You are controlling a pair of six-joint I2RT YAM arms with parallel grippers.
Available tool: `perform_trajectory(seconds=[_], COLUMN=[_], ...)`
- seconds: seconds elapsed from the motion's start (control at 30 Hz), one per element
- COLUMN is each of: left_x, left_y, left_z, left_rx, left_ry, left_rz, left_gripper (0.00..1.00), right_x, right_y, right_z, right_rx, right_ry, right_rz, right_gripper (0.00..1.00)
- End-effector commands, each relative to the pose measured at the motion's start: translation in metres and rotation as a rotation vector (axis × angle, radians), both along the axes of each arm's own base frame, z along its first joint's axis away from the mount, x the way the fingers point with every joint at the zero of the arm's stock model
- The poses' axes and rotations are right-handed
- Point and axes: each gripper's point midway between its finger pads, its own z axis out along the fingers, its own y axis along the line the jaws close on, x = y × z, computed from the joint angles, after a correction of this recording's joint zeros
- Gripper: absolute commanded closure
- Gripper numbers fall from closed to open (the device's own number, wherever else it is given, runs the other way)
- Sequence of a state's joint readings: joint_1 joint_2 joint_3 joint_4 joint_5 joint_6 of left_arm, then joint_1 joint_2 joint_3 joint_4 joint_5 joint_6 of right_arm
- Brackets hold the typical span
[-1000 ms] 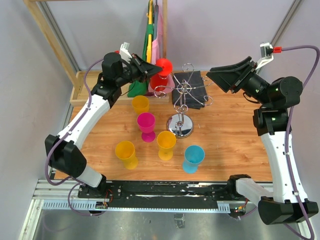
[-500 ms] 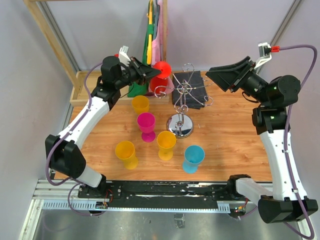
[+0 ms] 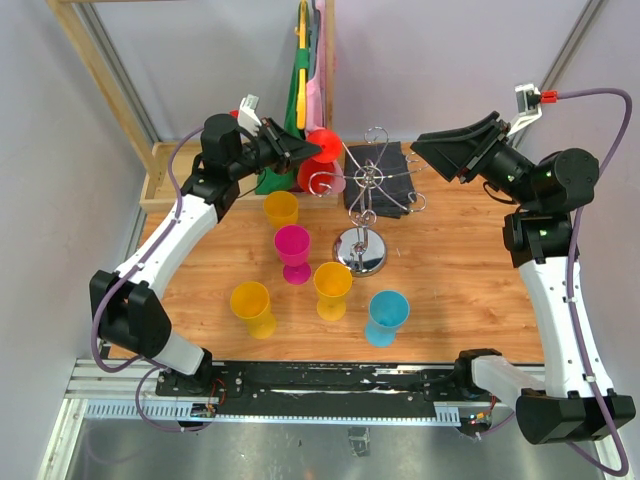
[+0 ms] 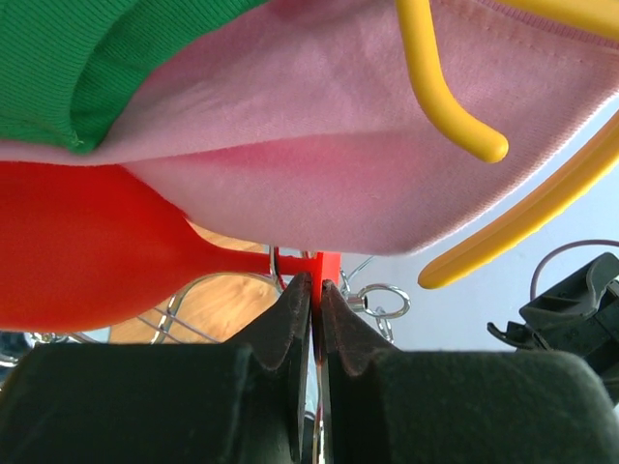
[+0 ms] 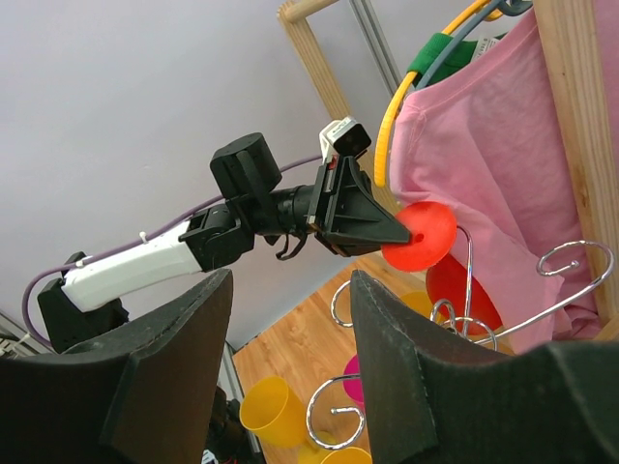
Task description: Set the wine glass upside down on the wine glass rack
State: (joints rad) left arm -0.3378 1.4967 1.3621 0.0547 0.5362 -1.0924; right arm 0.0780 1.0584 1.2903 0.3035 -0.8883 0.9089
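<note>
Pinching the red wine glass (image 4: pixel 87 253) by its foot, left gripper (image 4: pixel 317 286) holds it bowl-down against the wine glass rack (image 3: pixel 360 250); right gripper (image 5: pixel 290 280) half-open, empty.

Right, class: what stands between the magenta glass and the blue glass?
A yellow glass stands there, beside the wine glass rack; the top view shows it.

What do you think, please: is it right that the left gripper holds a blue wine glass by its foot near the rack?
Not quite: the wine glass in the left gripper is red, not blue; it is held by its foot near the rack. The top view shows this.
</note>
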Motion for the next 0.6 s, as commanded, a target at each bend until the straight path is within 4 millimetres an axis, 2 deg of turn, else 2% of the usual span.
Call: perform_trajectory(seconds=[0.0,0.1,0.33,0.47,0.57], left_x=[-0.006,-0.008,-0.013,-0.017,-0.021], left_y=[0.004,0.006,0.013,0.022,0.032], left_z=[0.001,0.000,-0.005,-0.001,0.003], left_rx=[0.021,0.025,0.049,0.073,0.094], left_ry=[-0.029,-0.030,-0.019,-0.035,-0.045], left_rz=[-0.018,-0.018,-0.007,0.017,0.046], left_gripper=[0.87,0.81,0.77,0.66,0.52], right_x=[-0.005,-0.006,-0.008,-0.008,-0.007], right_y=[-0.005,-0.005,-0.005,-0.005,-0.005], right_z=[0.014,0.015,0.016,0.013,0.011], right_rx=[0.012,0.014,0.018,0.018,0.017], right_ry=[-0.058,-0.057,-0.059,-0.053,-0.047], right_rz=[-0.021,-0.021,-0.021,-0.022,-0.024], right_gripper=[0.47,0.47,0.46,0.46,0.46])
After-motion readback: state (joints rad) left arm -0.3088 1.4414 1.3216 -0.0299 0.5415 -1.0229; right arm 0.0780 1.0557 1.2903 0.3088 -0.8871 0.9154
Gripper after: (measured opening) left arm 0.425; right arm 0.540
